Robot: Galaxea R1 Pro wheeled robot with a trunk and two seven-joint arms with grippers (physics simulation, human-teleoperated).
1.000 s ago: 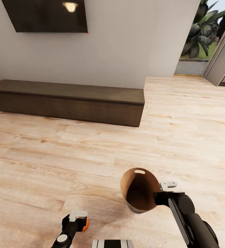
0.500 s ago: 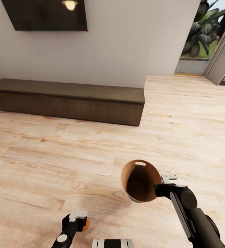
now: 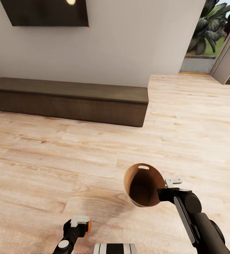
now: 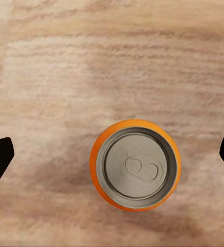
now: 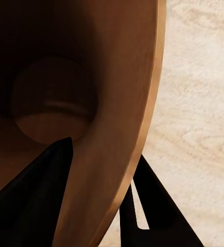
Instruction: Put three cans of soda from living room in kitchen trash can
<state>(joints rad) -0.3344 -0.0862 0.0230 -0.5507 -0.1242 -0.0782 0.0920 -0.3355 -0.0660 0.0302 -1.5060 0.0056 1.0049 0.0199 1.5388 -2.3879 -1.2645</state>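
I see the living room's pale wood floor [image 3: 94, 158] filling most of the head view, running back to an off-white wall [image 3: 136, 42]. A long, low dark wood cabinet [image 3: 69, 100] sits against that wall, with the black wall TV [image 3: 44, 12] hanging above it. Off to the right, an opening [image 3: 213, 38] shows green plants outside. Nothing stands on the floor between me and the cabinet.

My right tool [image 3: 164, 192] carries the tash can [image 3: 143, 185] off the floor, tilted so I look into its brown inside, the oval handle slot at its far rim. In the right wrist view the fingers [image 5: 39, 190] clamp the can's wall [image 5: 117, 128], one inside and one outside.

My left tool [image 3: 80, 225] sits low beside my trunk, open over an orange can of soda [image 3: 89, 227]. The left wrist view looks straight down on that can [image 4: 135, 164], silver top and pull tab facing me, floor beneath.
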